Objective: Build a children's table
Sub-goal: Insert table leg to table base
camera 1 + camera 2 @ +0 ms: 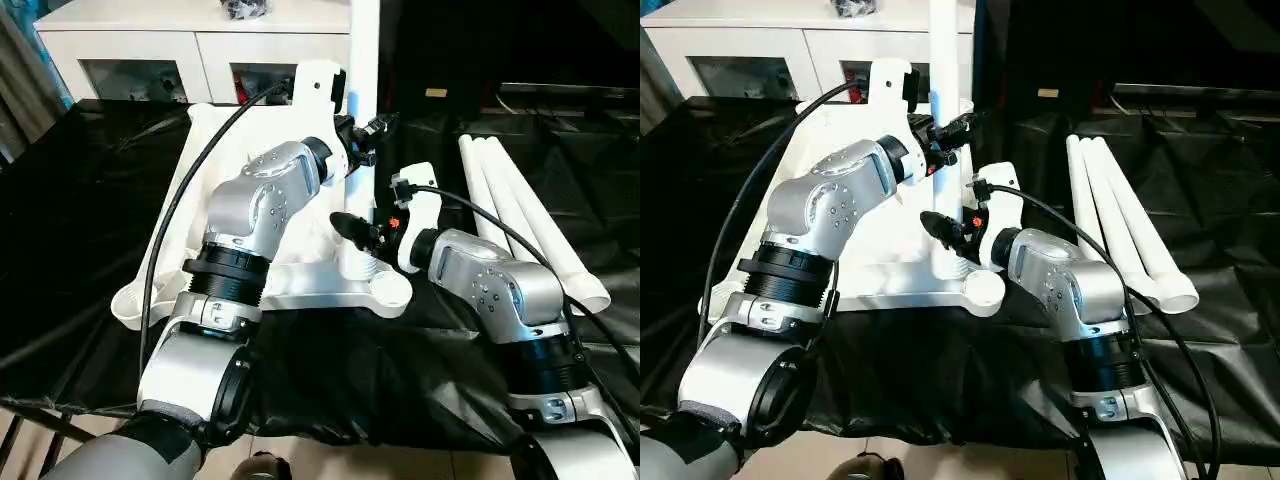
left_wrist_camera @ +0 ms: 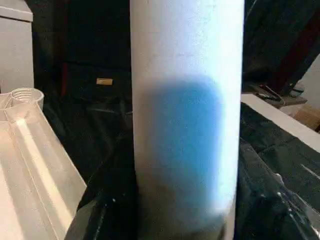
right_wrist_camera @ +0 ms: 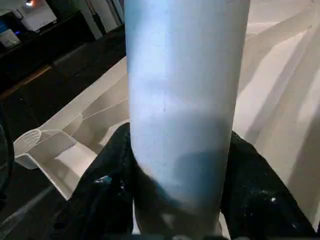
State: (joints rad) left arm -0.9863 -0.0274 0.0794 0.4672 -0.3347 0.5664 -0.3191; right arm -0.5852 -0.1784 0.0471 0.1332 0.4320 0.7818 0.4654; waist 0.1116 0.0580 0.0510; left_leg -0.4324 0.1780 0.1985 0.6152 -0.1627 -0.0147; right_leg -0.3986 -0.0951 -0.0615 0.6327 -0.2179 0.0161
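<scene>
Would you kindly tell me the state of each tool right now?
Left tool: closed on the upright leg, which stands in a corner socket of the tabletop.
Right tool: fingers either side of that leg; grip cannot be told.

I note smooth, faintly glossy white plastic on the tabletop (image 1: 300, 285) and legs (image 1: 520, 215), brushed silver metal on my forearms (image 1: 262, 205), and a creased, shiny black cloth cover (image 1: 70, 230) over the work table.

Black-covered work table (image 1: 80, 230), white glass-door cabinet (image 1: 150, 55) just behind it.
</scene>
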